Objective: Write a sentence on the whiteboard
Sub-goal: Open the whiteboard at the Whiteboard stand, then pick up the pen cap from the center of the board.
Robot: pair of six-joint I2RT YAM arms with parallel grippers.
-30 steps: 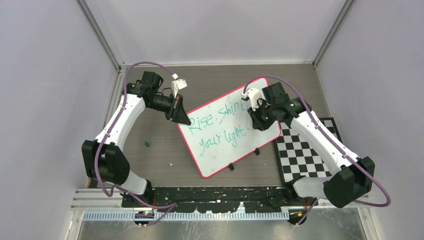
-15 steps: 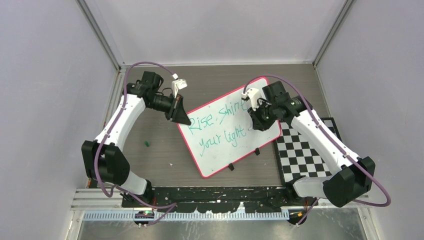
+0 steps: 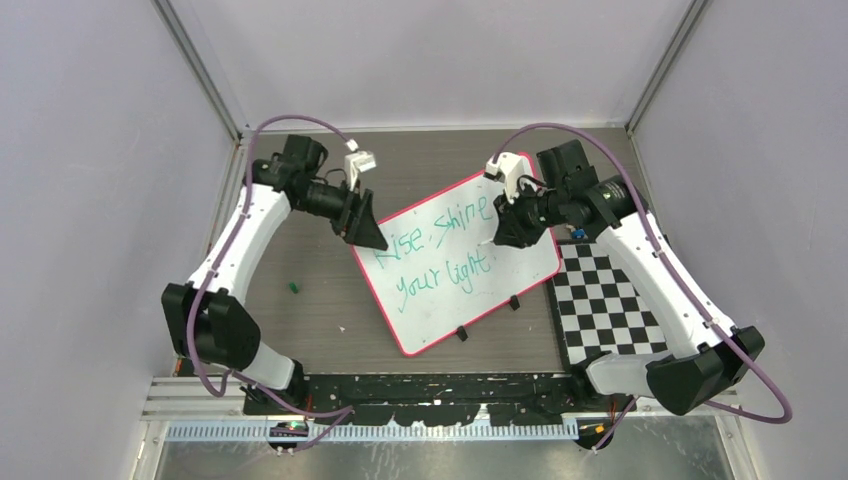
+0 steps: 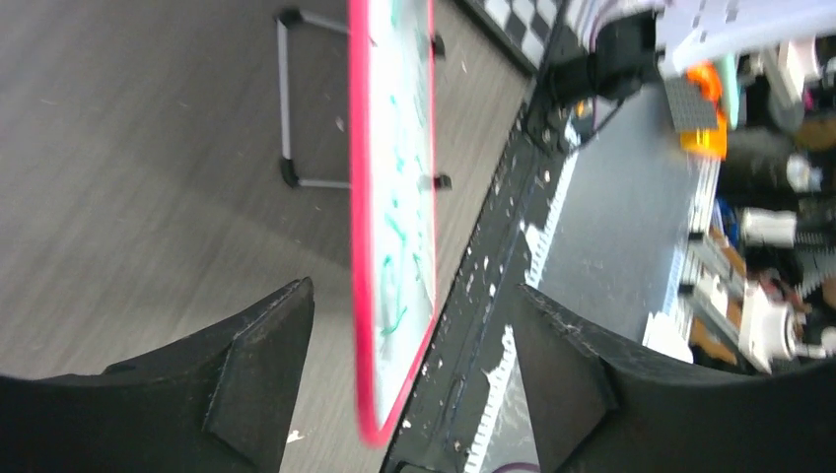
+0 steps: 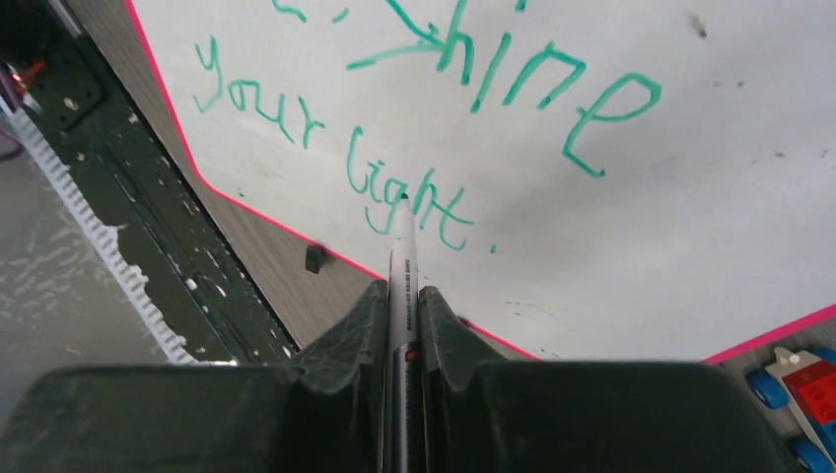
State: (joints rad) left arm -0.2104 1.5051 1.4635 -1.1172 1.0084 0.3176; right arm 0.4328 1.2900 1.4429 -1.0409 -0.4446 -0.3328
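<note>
The whiteboard (image 3: pixel 520 268), white with a pink-red rim, stands tilted mid-table. The teal sentence (image 3: pixel 441 249) reads "Rise, shine" over "your light." My left gripper (image 3: pixel 369 236) is at the board's left corner. In the left wrist view this gripper (image 4: pixel 414 291) is open, with the board's corner (image 4: pixel 380 414) between its jaws and touching neither. My right gripper (image 3: pixel 508 228) is over the board's right part, shut on a white marker (image 5: pixel 402 251). The marker's tip points at the word "light" (image 5: pixel 409 197). I cannot tell whether the tip touches the board.
A black-and-white checkerboard mat (image 3: pixel 610 300) lies right of the board. A small green bit (image 3: pixel 294 288) lies on the wooden table at the left. Black clips (image 3: pixel 462 333) sit on the board's near edge. A red and blue toy (image 5: pixel 803 379) lies beyond the board's corner.
My left gripper has opened and let go of the board's left corner. My right arm has risen with the marker.
</note>
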